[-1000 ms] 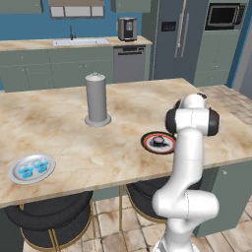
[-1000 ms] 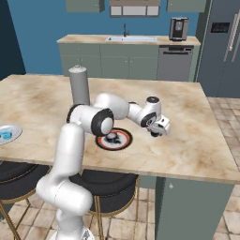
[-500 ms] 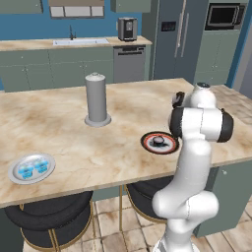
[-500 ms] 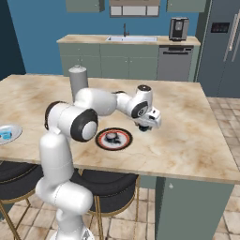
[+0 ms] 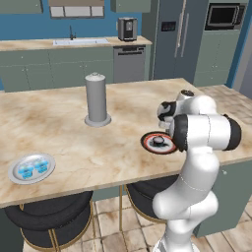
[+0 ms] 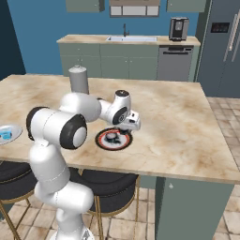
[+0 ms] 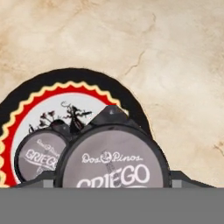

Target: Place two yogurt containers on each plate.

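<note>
Right now the claw (image 6: 132,123) hangs just above the black plate with the red rim (image 6: 101,141), clenched on a dark yogurt cup (image 7: 112,161). In the hand view that cup sits large between the claw's tips, its grey lid facing the camera. Below it and to its left in that view, a second dark cup (image 7: 38,154) rests on the plate's pale printed centre (image 7: 89,107). In the left base view the claw (image 5: 165,111) is over the far side of the red-rimmed plate (image 5: 147,143), with one dark cup (image 5: 158,141) on it. Far off to the claw's left along the marble bench (image 5: 69,142), near its front edge, lies the silver-grey plate (image 5: 15,174), carrying both light blue cups (image 5: 33,168). Behind the claw and to the left stands a tall grey canister (image 5: 96,99).
</note>
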Motion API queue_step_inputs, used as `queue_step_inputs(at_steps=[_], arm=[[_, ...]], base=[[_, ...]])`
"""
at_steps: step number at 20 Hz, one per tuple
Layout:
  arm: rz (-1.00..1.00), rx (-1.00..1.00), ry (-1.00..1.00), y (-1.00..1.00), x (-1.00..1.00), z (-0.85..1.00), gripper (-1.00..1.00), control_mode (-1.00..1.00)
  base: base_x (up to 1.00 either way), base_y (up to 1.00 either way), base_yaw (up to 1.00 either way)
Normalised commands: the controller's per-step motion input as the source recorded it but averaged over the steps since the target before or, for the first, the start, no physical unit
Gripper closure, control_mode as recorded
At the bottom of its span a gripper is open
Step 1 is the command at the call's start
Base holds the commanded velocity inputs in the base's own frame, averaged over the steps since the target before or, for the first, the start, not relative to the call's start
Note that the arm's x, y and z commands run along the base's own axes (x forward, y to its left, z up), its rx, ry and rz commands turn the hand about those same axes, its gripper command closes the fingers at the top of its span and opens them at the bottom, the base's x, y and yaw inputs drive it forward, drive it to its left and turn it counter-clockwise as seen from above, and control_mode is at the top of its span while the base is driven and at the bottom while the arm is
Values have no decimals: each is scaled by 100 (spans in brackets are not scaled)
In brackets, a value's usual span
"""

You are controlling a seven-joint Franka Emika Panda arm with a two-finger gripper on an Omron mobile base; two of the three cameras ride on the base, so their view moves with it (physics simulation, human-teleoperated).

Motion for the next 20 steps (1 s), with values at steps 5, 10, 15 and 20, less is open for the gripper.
queue_step_inputs(at_steps=[5,10,15,20], arm=[[4,0,0,11,0,-27,100,-100],[1,-2,0,0,1,-25,100,-100],[0,-1,0,0,11,-7,-100,-100],[0,0,0,0,-1,0,-100,-100]], base=[[0,0,0],[0,0,0],[0,0,0],[0,0,0]])
